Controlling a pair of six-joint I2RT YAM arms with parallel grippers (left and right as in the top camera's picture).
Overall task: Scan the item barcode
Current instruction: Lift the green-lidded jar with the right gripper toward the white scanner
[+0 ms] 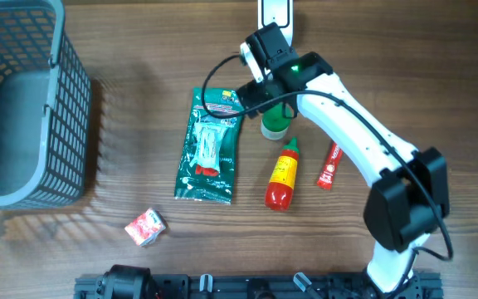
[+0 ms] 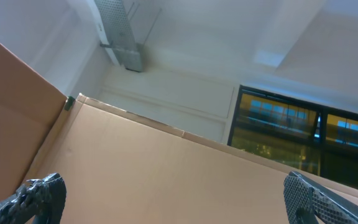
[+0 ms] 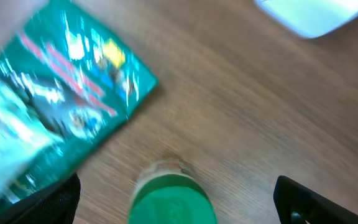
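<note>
The worktop (image 1: pixel 421 75) carries a grey mesh basket (image 1: pixel 73 116) at 10 o'clock and a flat green packet (image 1: pixel 210 145) near the centre. A red sauce bottle (image 1: pixel 282 176) lies at 4 o'clock from the packet. A green-capped bottle (image 1: pixel 275 126) is at the packet's 2 o'clock. A red sachet (image 1: pixel 329 164) lies at 3 o'clock from the sauce bottle, and a small red-and-white pack (image 1: pixel 145 226) at 7 o'clock from the packet.

I take the green-capped bottle as the item to scan, since my right gripper (image 3: pixel 178 208) hangs over it. It looks upright, small and rigid, probably light. Its round, smooth wall could twist or slip, and a nudge might tip it. I would grip across the body below the cap. I cannot see a barcode.

The right jaws are spread fully, one on each side of the cap, touching nothing. The left gripper (image 2: pixel 176 199) points up, away from the worktop, jaws wide apart and empty.
</note>
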